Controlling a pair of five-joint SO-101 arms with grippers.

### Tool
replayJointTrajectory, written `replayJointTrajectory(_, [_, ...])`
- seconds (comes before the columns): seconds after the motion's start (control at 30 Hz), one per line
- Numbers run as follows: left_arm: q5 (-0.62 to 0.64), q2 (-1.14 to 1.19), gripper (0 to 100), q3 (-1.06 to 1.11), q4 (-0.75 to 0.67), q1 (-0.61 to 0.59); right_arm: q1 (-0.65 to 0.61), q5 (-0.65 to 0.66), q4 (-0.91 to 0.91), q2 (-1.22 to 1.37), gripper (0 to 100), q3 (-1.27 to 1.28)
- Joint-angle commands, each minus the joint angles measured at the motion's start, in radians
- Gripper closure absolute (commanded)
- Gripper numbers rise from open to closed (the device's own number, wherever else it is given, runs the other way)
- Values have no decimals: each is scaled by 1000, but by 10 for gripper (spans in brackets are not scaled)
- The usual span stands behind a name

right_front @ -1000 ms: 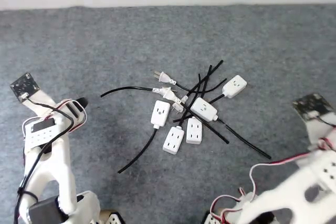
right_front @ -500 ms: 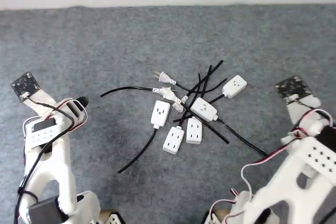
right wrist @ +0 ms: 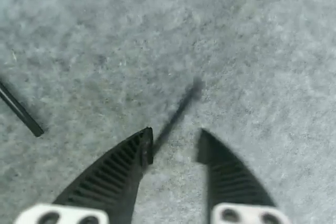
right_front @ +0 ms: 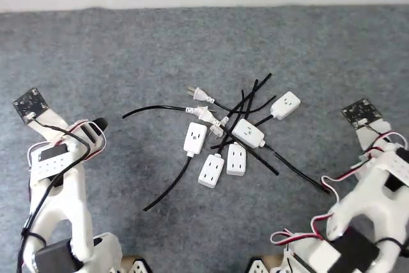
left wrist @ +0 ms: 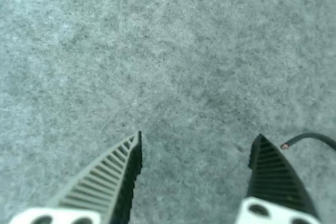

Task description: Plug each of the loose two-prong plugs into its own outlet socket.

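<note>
From above, plugs (right_front: 203, 96) and outlet sockets (right_front: 195, 139) are lying tangled on the tabletop (right_front: 96, 49). Left wrist: the left end effector (left wrist: 198, 137) is hanging open, empty. Right wrist: the right end effector (right wrist: 175, 132) is partly open, a black cord between its fingers. Opening the right end effector near the tabletop is the step; closing it on the cord likely comes next.

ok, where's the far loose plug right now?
High view, mid-table: the far plug lies at the tangle's left edge, just beyond the second plug and the leftmost outlet.

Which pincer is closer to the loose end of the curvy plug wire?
Left. The left pincer is right beside the wire end; the right pincer is to the right of the pile of sockets.
</note>
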Motion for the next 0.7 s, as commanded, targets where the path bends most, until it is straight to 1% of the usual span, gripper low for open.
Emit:
replayJointTrajectory(0.0, [2, -2, 688, -15, -25, 8, 13, -8, -22, -2, 763, -92])
replayJointTrajectory(0.17, [2, -2, 688, -16, -25, 8, 15, -115, -19, -4, 812, -158])
replayJointTrajectory(0.23, [2, -2, 688, -16, -25, 8, 16, -137, 8, -4, 836, -180])
replayJointTrajectory(0.37, [2, -2, 688, -16, -25, 8, 53, -135, 229, -16, 891, -261])
replayJointTrajectory(0.43, [2, -2, 688, -16, -25, 8, 101, -132, 309, -39, 930, -292])
replayJointTrajectory(0.5, [2, -2, 688, -16, -25, 8, 156, -84, 346, -67, 976, -295])
replayJointTrajectory(0.53, [2, -2, 688, -16, -25, 8, 185, -35, 361, -76, 995, -293])
replayJointTrajectory(0.67, [2, -2, 688, -16, -25, 8, 311, 135, 446, -90, 991, -292])
